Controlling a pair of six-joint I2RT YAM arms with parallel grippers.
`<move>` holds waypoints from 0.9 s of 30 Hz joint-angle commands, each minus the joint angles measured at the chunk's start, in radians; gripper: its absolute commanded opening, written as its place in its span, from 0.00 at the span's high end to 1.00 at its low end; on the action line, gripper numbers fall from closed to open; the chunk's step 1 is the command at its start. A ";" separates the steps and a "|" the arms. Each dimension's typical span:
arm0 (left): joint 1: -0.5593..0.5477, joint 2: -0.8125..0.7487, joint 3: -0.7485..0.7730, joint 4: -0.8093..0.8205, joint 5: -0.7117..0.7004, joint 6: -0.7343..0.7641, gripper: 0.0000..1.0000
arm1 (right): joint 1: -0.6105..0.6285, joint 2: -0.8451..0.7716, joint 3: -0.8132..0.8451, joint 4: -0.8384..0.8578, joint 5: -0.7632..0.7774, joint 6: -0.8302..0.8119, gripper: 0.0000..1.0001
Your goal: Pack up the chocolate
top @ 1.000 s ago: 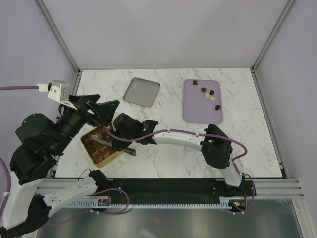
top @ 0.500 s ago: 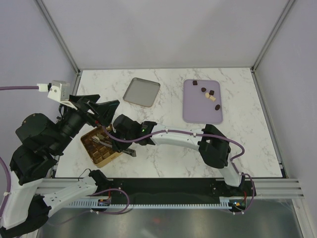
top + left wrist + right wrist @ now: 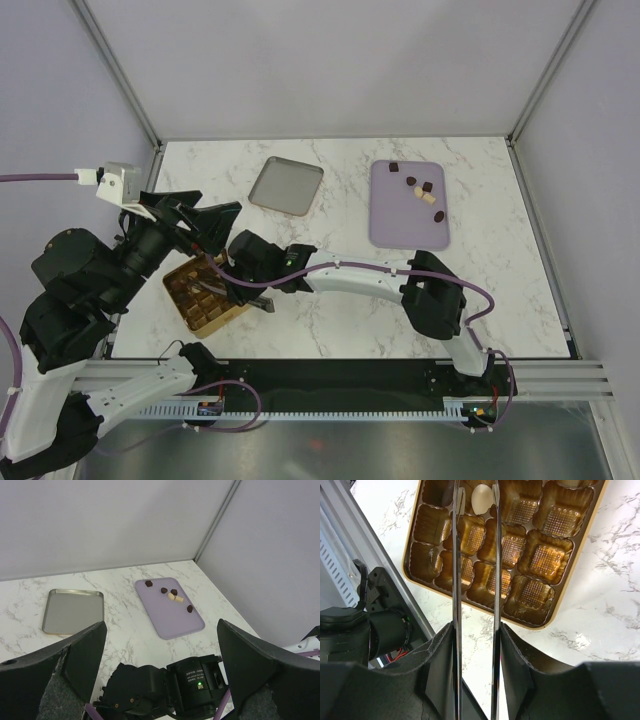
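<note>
One cream-white chocolate (image 3: 481, 499) lies in a compartment of the gold box (image 3: 580, 560) near its far side. My right gripper (image 3: 475, 489) is open, its two long thin blades straddling that piece, with a gap showing on the left blade's side. Seen from above, the right gripper (image 3: 212, 288) reaches over the gold box (image 3: 222, 318) at the table's left front. More chocolate (image 3: 426, 187), dark brown and cream-white, lies on the lilac tray (image 3: 405, 225); the left wrist view shows this chocolate (image 3: 164, 590) too. My left gripper (image 3: 205, 222) hangs wide open and empty above the box.
A flat silver tray (image 3: 286, 185) lies at the back centre, also seen as the silver tray (image 3: 72, 611) in the left wrist view. The right arm stretches across the table's front half. Grey walls and metal posts enclose the table.
The right gripper's blades have spread a little apart over the box. The right arm has shifted only slightly; the left arm has not moved.
</note>
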 commanded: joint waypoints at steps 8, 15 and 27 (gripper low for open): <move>0.002 0.035 0.013 0.000 0.006 -0.013 0.00 | -0.035 -0.200 -0.058 0.023 0.119 -0.044 0.54; 0.000 0.043 -0.016 0.002 0.016 -0.027 0.00 | -0.223 -0.374 -0.282 0.018 0.150 -0.034 0.55; 0.000 0.041 -0.034 0.003 0.043 -0.029 0.00 | -0.718 -0.633 -0.566 -0.115 0.251 -0.076 0.56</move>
